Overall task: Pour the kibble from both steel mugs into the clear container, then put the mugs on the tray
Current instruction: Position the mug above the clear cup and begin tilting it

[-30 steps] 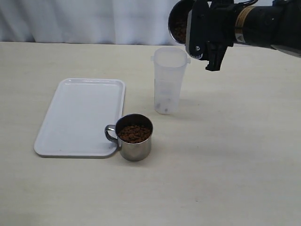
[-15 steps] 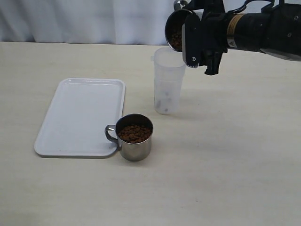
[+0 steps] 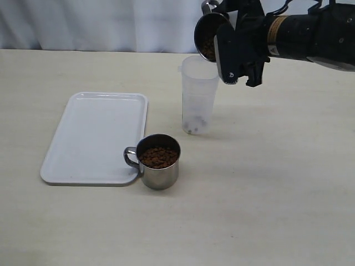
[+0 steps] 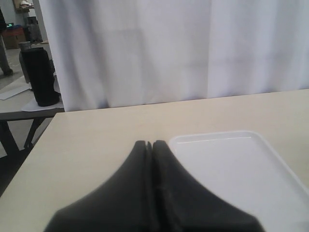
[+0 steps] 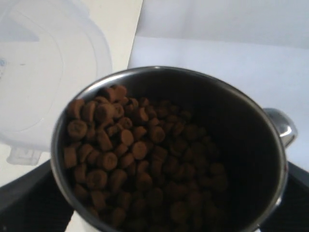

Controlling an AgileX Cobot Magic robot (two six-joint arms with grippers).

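The right hand (image 3: pixel 224 44) grips the held steel mug (image 3: pixel 208 33), its jaws spread wide around the mug's body. The mug is tipped over, its mouth at about twelve o'clock above the rim of the clear container (image 3: pixel 198 94). Kibble (image 5: pixel 120 154) is heaped against the mug's lower side, and a few pellets lie at the container's bottom. The second steel mug (image 3: pixel 159 166), full of kibble, stands upright on the desk (image 3: pixel 266 199) at seven o'clock from the container. Its handle is right at the corner of the tray (image 3: pixel 89 138), which lies between eight and nine o'clock. The left hand (image 4: pixel 149 145) is pressed fully closed, holding nothing, up in the air away from the tray.
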